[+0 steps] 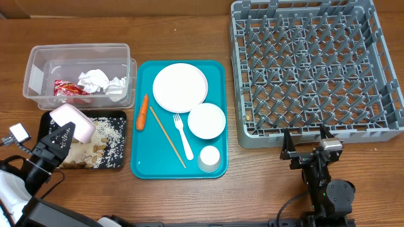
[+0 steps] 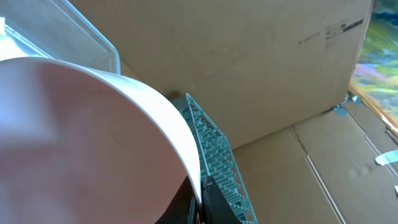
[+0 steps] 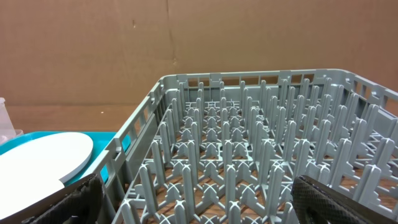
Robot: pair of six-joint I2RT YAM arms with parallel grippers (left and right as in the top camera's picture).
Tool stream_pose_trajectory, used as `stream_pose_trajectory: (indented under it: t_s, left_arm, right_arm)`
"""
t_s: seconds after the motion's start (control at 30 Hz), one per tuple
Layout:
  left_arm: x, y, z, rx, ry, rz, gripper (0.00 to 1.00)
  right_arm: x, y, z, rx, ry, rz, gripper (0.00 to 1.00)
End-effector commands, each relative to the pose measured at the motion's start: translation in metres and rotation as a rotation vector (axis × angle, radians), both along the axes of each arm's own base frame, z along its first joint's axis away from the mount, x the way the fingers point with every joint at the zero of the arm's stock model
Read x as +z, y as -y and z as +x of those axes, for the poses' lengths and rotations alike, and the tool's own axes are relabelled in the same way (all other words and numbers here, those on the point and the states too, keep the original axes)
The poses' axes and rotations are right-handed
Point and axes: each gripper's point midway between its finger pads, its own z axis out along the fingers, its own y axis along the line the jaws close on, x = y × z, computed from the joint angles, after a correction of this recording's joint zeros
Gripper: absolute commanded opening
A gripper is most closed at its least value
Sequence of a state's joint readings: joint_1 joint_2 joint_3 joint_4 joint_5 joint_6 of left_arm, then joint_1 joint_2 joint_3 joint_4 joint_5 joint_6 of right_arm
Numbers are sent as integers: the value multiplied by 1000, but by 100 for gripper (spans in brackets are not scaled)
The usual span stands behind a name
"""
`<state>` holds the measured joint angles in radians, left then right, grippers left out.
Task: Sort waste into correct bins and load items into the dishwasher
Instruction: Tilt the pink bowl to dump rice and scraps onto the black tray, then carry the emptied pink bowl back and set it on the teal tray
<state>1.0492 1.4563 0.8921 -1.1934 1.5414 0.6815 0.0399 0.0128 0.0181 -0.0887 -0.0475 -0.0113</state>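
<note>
Your grey dish rack (image 1: 315, 63) fills the table's far right. Your right gripper (image 1: 308, 140) sits just before its near wall, jaws spread wide and holding nothing. The teal tray (image 1: 142, 157) in the middle carries the plate (image 1: 180, 87), second bowl (image 1: 206, 120), cup (image 1: 209, 157), fork (image 1: 183, 135), carrot (image 1: 142, 111) and stick (image 1: 167, 137). At the left, the clear tub (image 1: 38, 63) holds the red wrapper (image 1: 66, 88) and napkins (image 1: 95, 80). Your left gripper (image 1: 66, 132) is clamped on the tilted bowl (image 1: 72, 122), which sits right at its fingertips, above the black tray (image 1: 45, 123) of grains (image 1: 107, 135).
</note>
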Motion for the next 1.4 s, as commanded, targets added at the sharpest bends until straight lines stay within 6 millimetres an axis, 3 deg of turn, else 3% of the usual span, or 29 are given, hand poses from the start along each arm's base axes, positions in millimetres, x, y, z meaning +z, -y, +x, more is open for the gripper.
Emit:
stream_pose_trajectory:
  t_s: [0.0, 0.27, 0.53, 0.73, 0.93, 1.17, 1.37]
  left_arm:
    - [-9, -2, 0, -4, -31, 32, 4]
    - [-22, -3, 1, -19, -96, 67, 4]
    - [-47, 12, 29, -87, -365, 43, 4]
    - [-34, 49, 58, -210, -441, 219, 4]
    - [-21, 99, 83, -295, -503, 441, 4]
    - [-28, 159, 100, -294, -554, 785, 4]
    - [-32, 193, 105, -222, -517, 1052, 7]
  right_arm:
    - [-1, 1, 0, -3, 8, -4, 100]
    - [-1, 1, 0, -3, 8, -4, 100]
    - [-1, 1, 0, -3, 8, -4, 100]
    - [-1, 1, 0, -3, 8, -4, 100]
    - [-1, 1, 0, -3, 8, -4, 100]
    - [-1, 1, 0, -3, 8, -4, 100]
    - [-1, 1, 0, -3, 8, -4, 100]
